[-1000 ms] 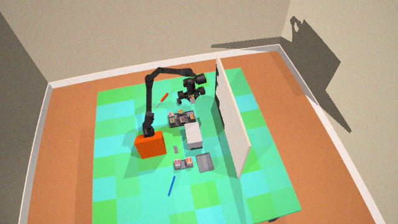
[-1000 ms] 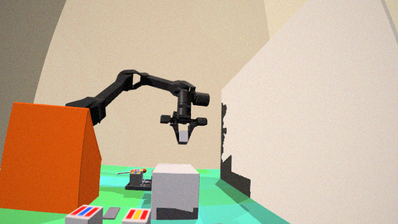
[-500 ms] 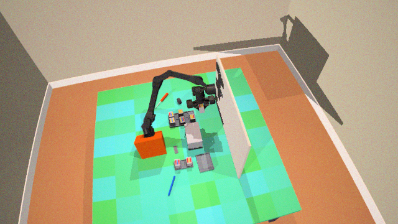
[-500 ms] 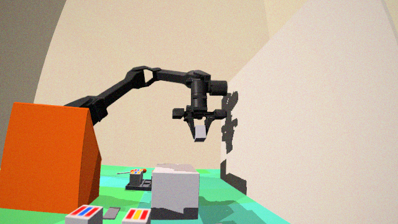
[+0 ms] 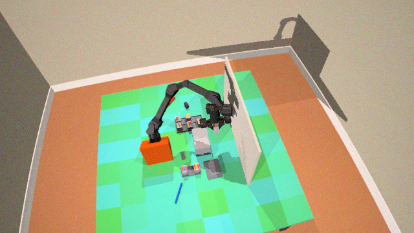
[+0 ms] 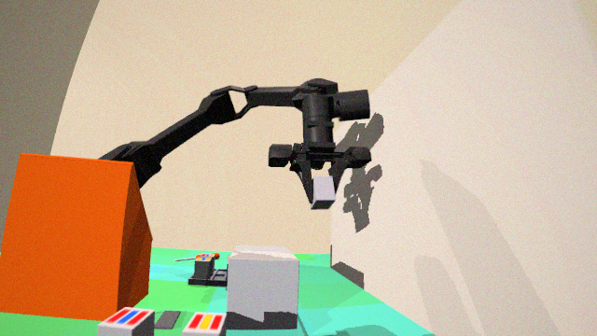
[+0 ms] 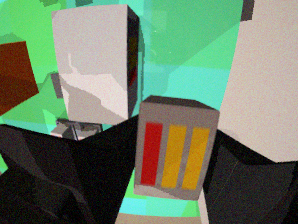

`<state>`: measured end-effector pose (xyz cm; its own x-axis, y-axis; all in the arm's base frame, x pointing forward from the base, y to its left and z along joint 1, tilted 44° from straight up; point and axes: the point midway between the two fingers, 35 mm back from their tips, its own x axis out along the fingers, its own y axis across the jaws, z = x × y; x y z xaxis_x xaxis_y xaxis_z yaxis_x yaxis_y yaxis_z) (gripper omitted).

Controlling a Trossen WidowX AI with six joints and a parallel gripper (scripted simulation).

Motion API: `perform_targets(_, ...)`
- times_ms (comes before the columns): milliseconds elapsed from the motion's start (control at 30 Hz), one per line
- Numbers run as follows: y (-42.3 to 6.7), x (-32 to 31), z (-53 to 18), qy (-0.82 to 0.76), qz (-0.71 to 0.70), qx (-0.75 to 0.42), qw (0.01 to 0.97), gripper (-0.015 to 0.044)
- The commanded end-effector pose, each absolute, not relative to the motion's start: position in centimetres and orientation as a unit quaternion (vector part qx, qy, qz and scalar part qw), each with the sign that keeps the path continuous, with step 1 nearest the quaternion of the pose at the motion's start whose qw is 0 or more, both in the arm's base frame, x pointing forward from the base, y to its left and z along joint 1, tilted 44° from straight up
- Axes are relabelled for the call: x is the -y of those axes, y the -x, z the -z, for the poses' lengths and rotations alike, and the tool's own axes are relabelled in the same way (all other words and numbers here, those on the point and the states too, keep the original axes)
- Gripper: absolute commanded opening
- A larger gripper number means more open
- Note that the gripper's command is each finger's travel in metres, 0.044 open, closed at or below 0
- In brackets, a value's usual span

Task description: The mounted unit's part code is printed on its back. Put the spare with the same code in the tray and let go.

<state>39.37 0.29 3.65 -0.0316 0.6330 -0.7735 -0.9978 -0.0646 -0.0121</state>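
My gripper [image 5: 216, 125] [image 6: 323, 192] [image 7: 170, 122] is shut on a grey spare with one red and two yellow stripes, held high above the table near the mounted unit's far end. The mounted unit, a pale box [image 5: 201, 140] [image 6: 262, 289] [image 7: 92, 55], stands mid-table. Its back shows edge-on in the wrist view, with dim yellow and red marks; the full code is not readable there. The grey tray [image 5: 213, 169] lies in front of the unit, with no spare in it. A dark rack [image 5: 184, 130] [image 6: 200, 282] behind the unit holds several striped spares.
A smaller rack [image 5: 191, 170] with two striped spares stands left of the tray. A tall pale panel [image 5: 242, 129] [image 6: 466, 163] [image 7: 270, 85] rises close right of the arm. An orange block [image 5: 156, 151] [image 6: 65, 238] stands left. A blue rod [image 5: 178, 193] lies in front.
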Motion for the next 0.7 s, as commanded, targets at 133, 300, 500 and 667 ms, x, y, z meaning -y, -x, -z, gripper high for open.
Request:
perform_targets(133, -39.0, 4.6, 0.8, 0.322, -0.663, -0.290, 0.611, 0.0000)
perform_targets(300, -38.2, 7.2, 3.6, 0.316, -0.667, -0.292, 0.608, 0.0000)
perform_targets(500, -37.1, 9.6, 6.3, 0.314, -0.677, -0.282, 0.603, 0.0000)
perform_targets(667, -35.8, 11.6, 8.7, 0.314, -0.688, -0.261, 0.600, 0.0000)
